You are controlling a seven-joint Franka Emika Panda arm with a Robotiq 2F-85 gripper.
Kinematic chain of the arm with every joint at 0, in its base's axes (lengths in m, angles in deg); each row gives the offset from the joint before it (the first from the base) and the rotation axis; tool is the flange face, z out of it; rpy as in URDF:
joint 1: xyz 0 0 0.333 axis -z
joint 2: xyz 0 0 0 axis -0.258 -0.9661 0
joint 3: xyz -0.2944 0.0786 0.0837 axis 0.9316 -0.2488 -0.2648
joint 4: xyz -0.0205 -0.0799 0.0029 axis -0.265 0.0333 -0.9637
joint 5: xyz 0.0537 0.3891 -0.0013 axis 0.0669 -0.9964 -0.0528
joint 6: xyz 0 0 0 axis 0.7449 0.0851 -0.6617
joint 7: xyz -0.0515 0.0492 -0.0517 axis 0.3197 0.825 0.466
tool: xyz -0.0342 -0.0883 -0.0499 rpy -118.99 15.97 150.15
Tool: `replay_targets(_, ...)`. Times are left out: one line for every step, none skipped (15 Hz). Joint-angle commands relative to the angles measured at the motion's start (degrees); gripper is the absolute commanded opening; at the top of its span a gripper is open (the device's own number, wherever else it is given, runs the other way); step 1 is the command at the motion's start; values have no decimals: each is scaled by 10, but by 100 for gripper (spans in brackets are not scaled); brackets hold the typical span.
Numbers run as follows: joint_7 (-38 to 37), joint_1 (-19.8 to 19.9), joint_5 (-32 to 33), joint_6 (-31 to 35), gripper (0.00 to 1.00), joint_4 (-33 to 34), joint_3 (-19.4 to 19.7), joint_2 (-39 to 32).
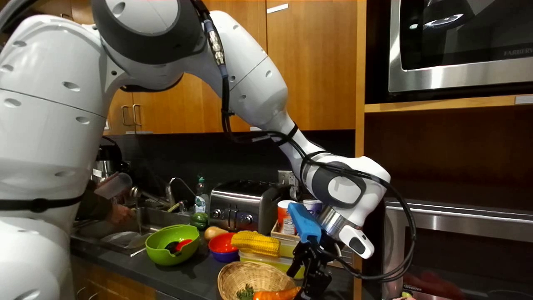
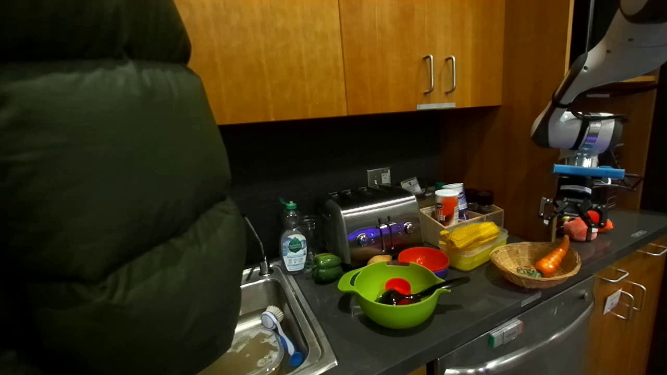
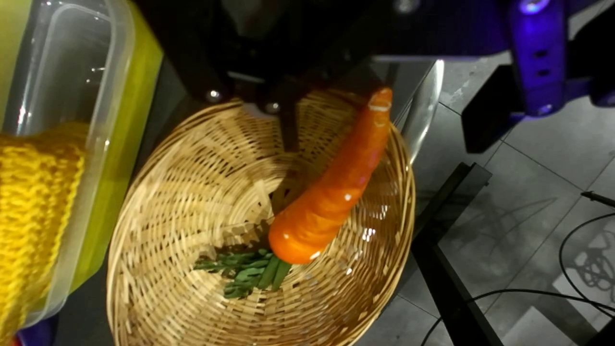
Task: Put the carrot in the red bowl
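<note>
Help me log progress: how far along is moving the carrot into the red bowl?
Done: nothing of the transfer; the carrot lies in the wicker basket. In hand: nothing gripped; the gripper is open near the basket. Left: grasping the carrot and placing it in the red bowl, where none shows.

In the wrist view my fingers (image 3: 492, 109) are nearly black, with a violet-blue glow at the base of one; white glints dot the carrot (image 3: 331, 192), a dark shadow falls inside the wicker basket (image 3: 158, 230), and the yellow corn (image 3: 36, 206) at the view's edge looks soft; in an exterior view the cabinets (image 2: 312, 57) glow warm while the wall (image 2: 333, 151) beneath them lies in gloom; the toaster (image 2: 380, 224) throws back streaks and violet; in an exterior view my white arm (image 1: 50, 125) reads bright, and the microwave (image 1: 460, 46) carries a pale reflection.
</note>
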Motion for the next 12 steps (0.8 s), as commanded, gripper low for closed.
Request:
replay_targets(-15, -3, -6, -18, 89, 27, -7, -17)
replay_targets(-15, -3, -6, -18, 89, 28, -7, -18)
replay_targets(-15, -3, -6, -18, 90, 28, -7, -19)
replay_targets(-16, -3, -6, -18, 88, 29, -7, -19)
replay_targets(-16, -3, -6, -19, 88, 29, -7, -20)
replay_targets(-16, -3, -5, -19, 64, 30, -7, -21)
replay_targets(-16, -3, -5, -19, 64, 31, -7, -21)
replay_targets(-17, -3, -4, -19, 60, 31, -7, -21)
replay_targets(-17, -3, -4, -19, 54, 31, -7, -21)
replay_targets(-17, -3, -4, -19, 45, 32, -7, -21)
replay_targets(-17, -3, -4, -19, 38, 32, -7, -21)
replay_targets(-17, -3, -4, -19, 28, 32, -7, -22)
